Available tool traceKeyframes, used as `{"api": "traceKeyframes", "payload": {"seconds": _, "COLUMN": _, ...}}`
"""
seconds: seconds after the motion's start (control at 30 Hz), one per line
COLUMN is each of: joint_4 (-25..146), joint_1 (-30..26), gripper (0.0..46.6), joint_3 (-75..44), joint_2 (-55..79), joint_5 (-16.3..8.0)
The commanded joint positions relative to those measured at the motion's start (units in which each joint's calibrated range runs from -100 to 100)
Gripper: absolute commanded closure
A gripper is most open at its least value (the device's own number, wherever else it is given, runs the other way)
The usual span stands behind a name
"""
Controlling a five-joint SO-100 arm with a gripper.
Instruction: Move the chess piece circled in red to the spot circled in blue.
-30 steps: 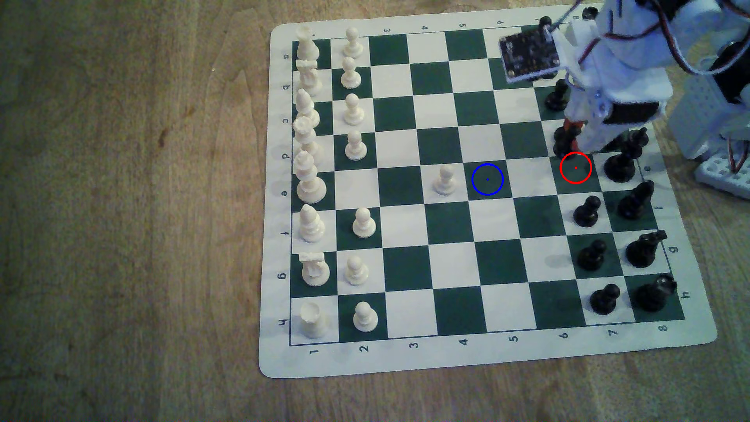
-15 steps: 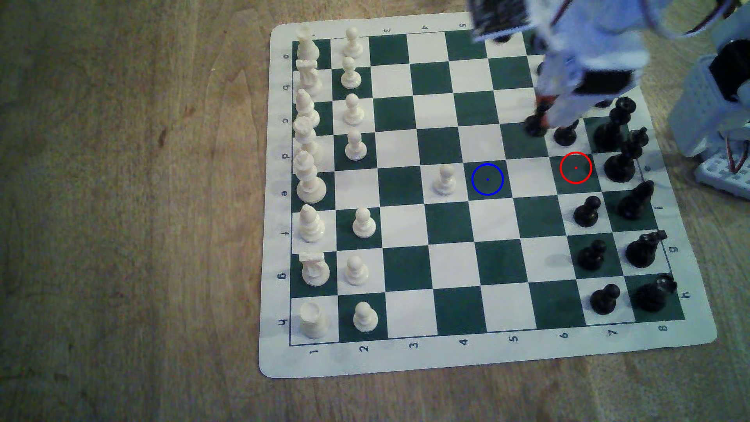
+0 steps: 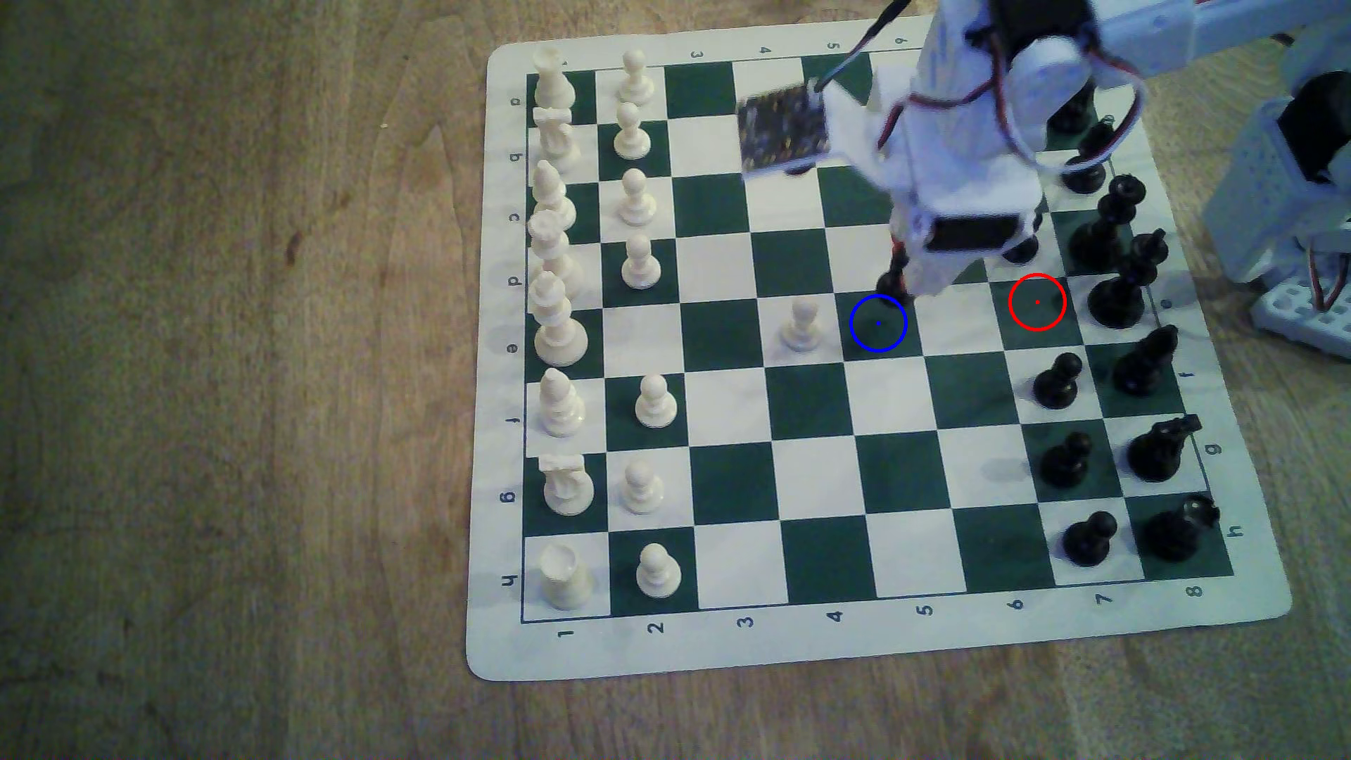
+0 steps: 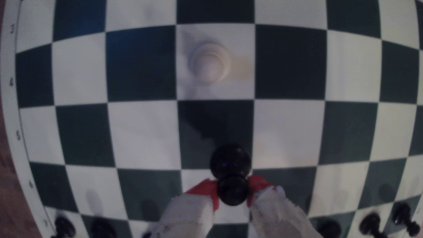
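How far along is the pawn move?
Done: the black pawn is off the red-ringed square, which sits bare. In hand: the pincer is shut on the pawn's head, carrying it at the edge of the blue-ringed square, next to the white pawn. Left: centre it on that square, set it down, release, withdraw.

a green-and-white chess mat [image 3: 738, 650] lies on a wooden counter [image 3: 219, 380]. white pieces [image 3: 559, 329] line the exterior view's left edge, one white pawn [image 3: 802, 327] stands advanced alone, and black pieces [image 3: 1140, 365] line the right edge.
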Motion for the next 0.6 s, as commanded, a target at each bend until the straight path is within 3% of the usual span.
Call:
{"api": "traceKeyframes", "payload": {"seconds": 0.0, "joint_4": -1.29, "joint_1": -1.51, "gripper": 45.6, "joint_3": -5.48, "joint_2": 0.29, "joint_5": -0.34}}
{"api": "traceKeyframes", "payload": {"seconds": 0.57, "joint_4": -4.65, "joint_1": -1.35, "gripper": 45.5, "joint_3": -6.84, "joint_2": 4.45, "joint_5": -0.59}}
